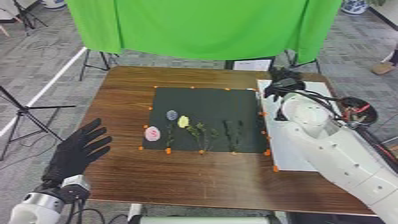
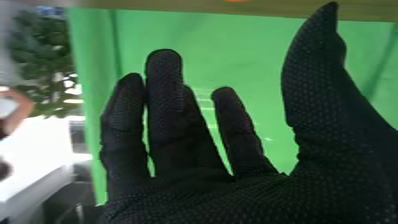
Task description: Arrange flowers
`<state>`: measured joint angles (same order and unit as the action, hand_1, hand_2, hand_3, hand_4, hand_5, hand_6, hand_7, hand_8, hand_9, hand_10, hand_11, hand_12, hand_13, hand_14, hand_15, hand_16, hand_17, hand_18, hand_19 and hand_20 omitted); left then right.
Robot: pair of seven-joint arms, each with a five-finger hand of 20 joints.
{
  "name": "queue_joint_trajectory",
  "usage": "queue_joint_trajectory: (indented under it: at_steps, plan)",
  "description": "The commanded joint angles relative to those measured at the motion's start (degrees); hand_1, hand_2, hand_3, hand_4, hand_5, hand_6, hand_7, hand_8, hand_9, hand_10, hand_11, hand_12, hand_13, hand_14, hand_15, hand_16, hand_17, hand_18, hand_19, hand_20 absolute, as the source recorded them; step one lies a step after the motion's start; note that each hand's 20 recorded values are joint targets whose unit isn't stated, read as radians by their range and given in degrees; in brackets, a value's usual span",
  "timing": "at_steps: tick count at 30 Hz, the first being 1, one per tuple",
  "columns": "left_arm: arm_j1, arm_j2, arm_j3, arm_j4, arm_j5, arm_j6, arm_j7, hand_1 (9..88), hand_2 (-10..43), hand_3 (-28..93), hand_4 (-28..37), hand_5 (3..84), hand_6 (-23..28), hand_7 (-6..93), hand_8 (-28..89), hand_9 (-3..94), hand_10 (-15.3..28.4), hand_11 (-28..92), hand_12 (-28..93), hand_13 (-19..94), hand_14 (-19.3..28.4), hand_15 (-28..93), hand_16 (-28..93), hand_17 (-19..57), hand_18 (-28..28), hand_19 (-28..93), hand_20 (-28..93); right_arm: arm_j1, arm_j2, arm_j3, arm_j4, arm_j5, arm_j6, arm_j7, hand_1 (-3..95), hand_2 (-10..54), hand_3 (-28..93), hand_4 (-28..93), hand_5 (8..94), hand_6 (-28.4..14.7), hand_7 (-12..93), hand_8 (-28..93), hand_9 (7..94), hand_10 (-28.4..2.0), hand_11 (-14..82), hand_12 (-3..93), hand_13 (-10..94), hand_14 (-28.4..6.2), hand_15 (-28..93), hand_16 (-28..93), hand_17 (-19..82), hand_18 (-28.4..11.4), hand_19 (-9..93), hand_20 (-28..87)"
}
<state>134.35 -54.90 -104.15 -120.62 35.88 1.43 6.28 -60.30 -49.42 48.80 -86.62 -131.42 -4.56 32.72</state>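
The right hand (image 1: 284, 80) is at 1 o'clock of the worktop (image 1: 191, 182), over the far part of a long white panel (image 1: 282, 150). Its fingers are straight and apart, the thumb well out to the side, and it holds nothing; it does not touch the panel.

From that hand, the flowers are toward 8 o'clock, lying on a dark, square mat (image 1: 213, 100) edged with small orange spots. A yellow flower (image 1: 183, 121) has an oval head close to leafy green stems (image 1: 201, 134) that run toward 6 o'clock. Just beside it, toward 10 o'clock, is a grey-violet flower (image 1: 172, 115), its stem also pointing to 6. A round pink flower (image 1: 152, 133) with a darker middle lies near the mat's 8 o'clock edge. Thin, darker stems (image 1: 234, 135) lie at the mat's 5 o'clock.

The left hand (image 1: 75, 152), fingers straight and spread, is empty at 8 o'clock, by the worktop's edge.
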Motion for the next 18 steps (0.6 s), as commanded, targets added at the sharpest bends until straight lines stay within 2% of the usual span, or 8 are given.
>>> queue_joint_trajectory:
  at_steps: [1,4,13,18]
  plan:
    - [1.3,-0.82,-0.42,-0.51,-0.17,0.31,0.08,25.8,0.1,71,-28.3,27.7,4.5,19.7,-11,23.9,11.9,20,17,18,16.5,34,-1,-9.9,20.3,40,11,-6.7,5.2,6.1,-3.3,0.6,0.5,2.3,27.0,-9.5,91,-28,30.1,-6.6,31,-15,37.1,-14.8,18.9,20.5,44,-9.9,72,18,19,-20.2,74,48]
    - [0.6,-0.48,-0.26,-0.11,-0.16,-0.06,-0.12,25.9,0.1,71,-28.3,27.7,4.5,19.7,-11,23.9,12.0,20,17,18,16.5,34,-1,-9.9,20.3,40,11,-8.1,5.9,7.0,-3.7,0.6,0.6,2.8,27.1,-9.5,91,-28,32.9,-6.6,32,-15,40.0,-14.1,20.2,20.2,46,-9.6,72,19,19,-20.2,74,48]
    - [0.6,0.00,-0.36,-0.09,-0.22,-0.16,-0.45,25.8,0.1,71,-28.3,27.7,4.5,19.7,-11,23.8,11.9,20,17,18,16.5,34,-1,-9.9,20.3,40,11,-10.0,6.5,7.9,-2.9,0.7,-0.8,3.6,28.2,-9.5,89,-28,43.3,-4.4,34,-16,54.1,-12.8,21.4,18.1,54,-7.5,69,24,22,-19.9,75,47]
    - [0.4,0.21,-0.34,-0.03,-0.25,-0.34,-0.61,25.8,0.0,71,-28.3,27.7,4.5,19.5,-11,23.8,11.9,20,17,18,16.5,34,-1,-9.9,20.3,40,11,-10.0,6.6,7.5,-1.4,1.2,-0.8,3.7,28.5,-9.5,89,-28,45.3,-3.6,35,-16,56.3,-12.1,22.2,18.2,56,-7.1,68,25,22,-20.0,75,48]
